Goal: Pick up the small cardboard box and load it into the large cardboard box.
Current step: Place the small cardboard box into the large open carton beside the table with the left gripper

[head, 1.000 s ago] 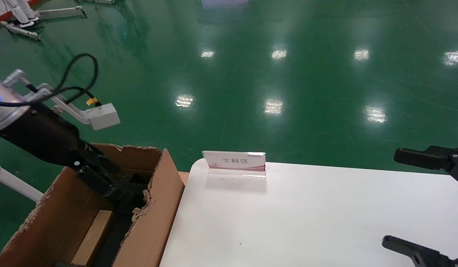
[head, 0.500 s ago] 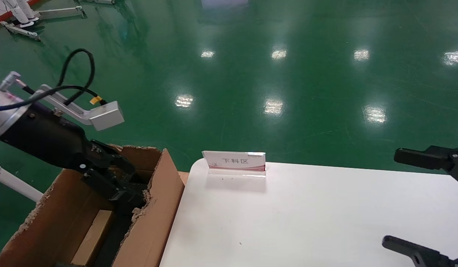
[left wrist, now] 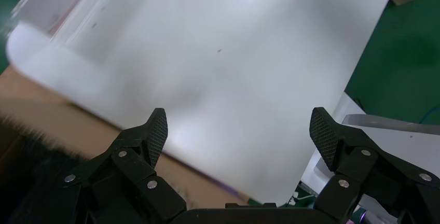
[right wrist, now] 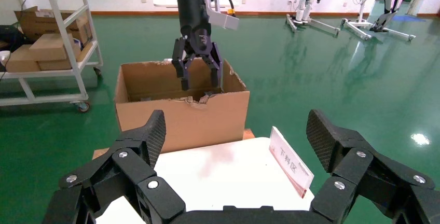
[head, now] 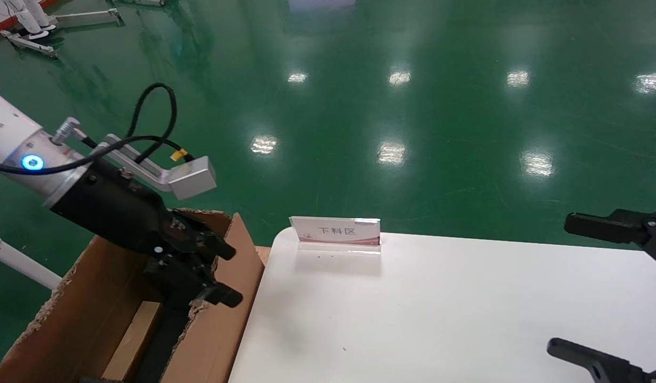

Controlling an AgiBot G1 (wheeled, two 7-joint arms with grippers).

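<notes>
My left hand (head: 221,275) hangs empty, its fingers spread wide, over the bench-side wall of the large cardboard box (head: 221,330), just above its ragged top edge. From my right wrist camera I see the same hand (right wrist: 197,73) poised over the carton's open top (right wrist: 181,115) with nothing between the fingers.

The small cardboard box (head: 134,340) lies down inside the large one, on the black lining. It sits below the left hand and toward my body, on the far side of that wall from the bench. Its long axis runs roughly along the length of the carton, toward me and away. Nearly all of its top shows, with black lining between it and the bench-side carton wall.

By how things lie, I judge the load already made and the hand free of the piece.

The white bench (head: 466,308) carries only a small sign stand (head: 336,232) at its far edge. My right hand (head: 610,295) sits parked at the bench's right side, fingers wide apart, well away from both boxes. The left arm is by far the nearer to the cartons. If anything more is needed there, I judge it falls to the left arm.
</notes>
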